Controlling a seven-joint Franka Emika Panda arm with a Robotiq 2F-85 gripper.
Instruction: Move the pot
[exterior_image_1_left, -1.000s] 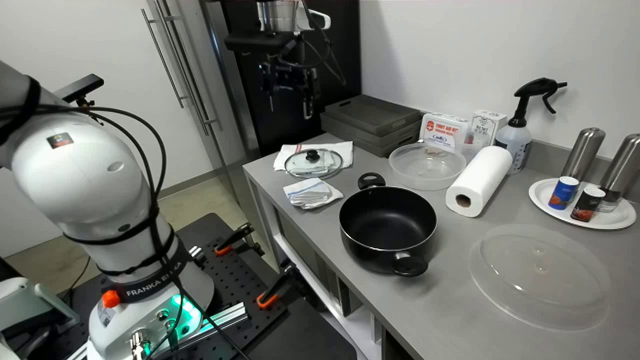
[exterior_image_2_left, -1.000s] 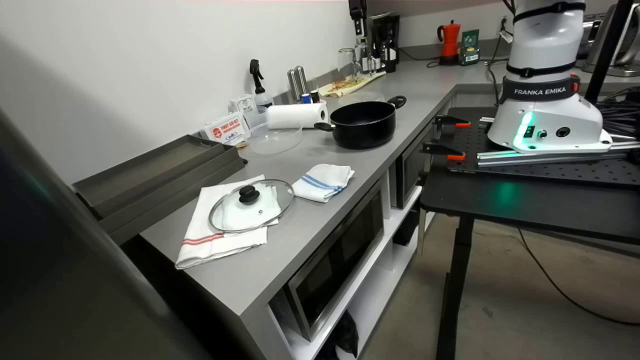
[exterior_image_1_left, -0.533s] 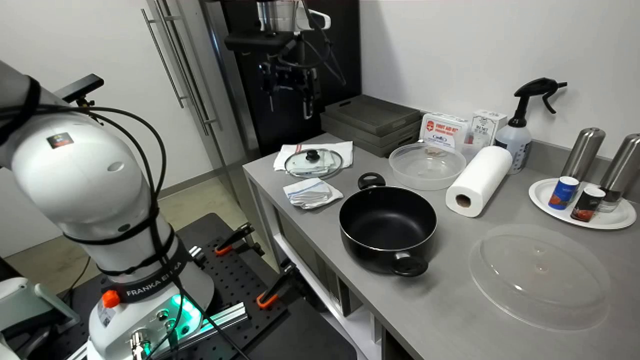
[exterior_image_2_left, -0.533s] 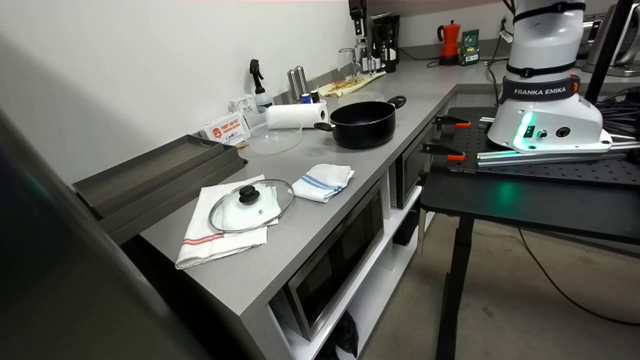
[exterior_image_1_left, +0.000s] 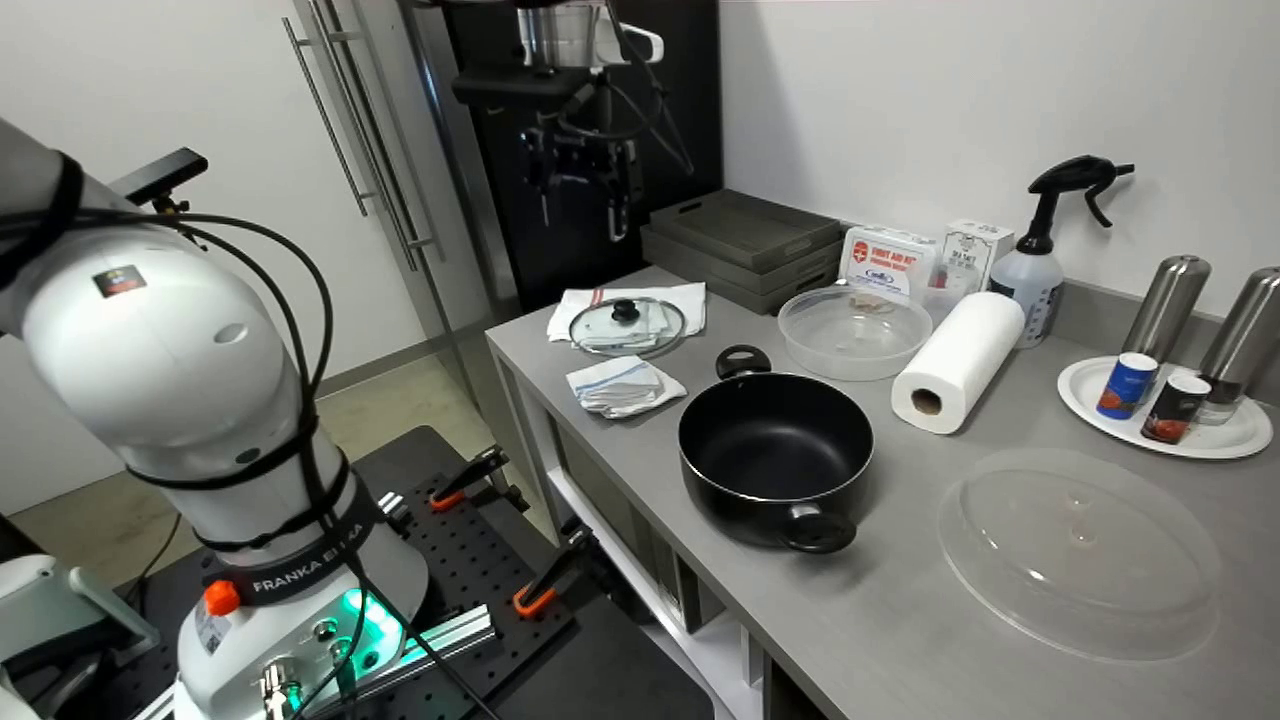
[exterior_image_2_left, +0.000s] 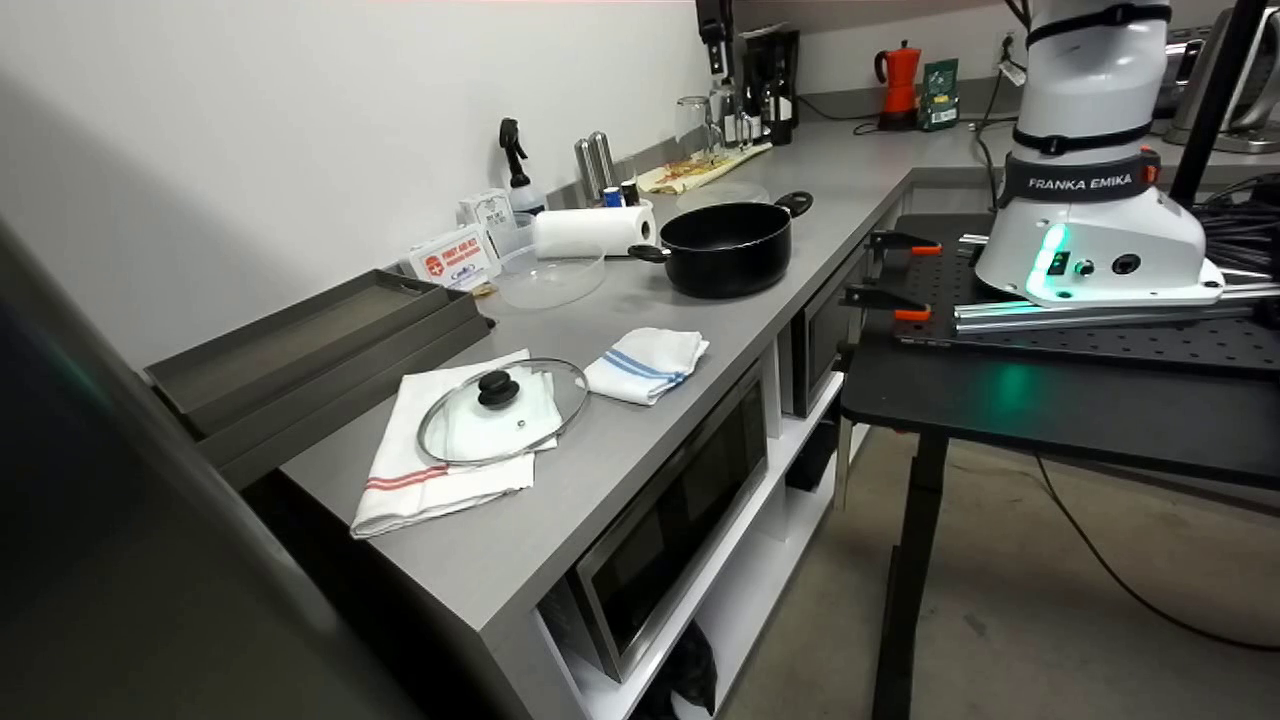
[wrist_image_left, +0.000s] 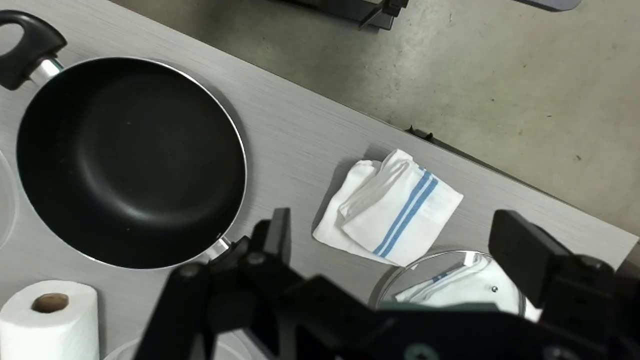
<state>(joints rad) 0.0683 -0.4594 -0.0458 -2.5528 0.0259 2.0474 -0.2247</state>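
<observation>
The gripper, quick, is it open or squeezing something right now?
Gripper: open, with a wide gap between its fingertips, holding nothing.

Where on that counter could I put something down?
The counter is bare between the pot and the large clear cover, and between the pot and the blue-striped cloth. Toward the wall it's crowded: plastic bowl, paper towel roll, spray bottle and first aid kit.

We see the pot (exterior_image_1_left: 776, 458) standing upright on the surface (exterior_image_1_left: 885, 620), near its edge: black, round, wide and open-topped, dark inside, with two loop handles (exterior_image_2_left: 797, 203) on opposite sides.
</observation>
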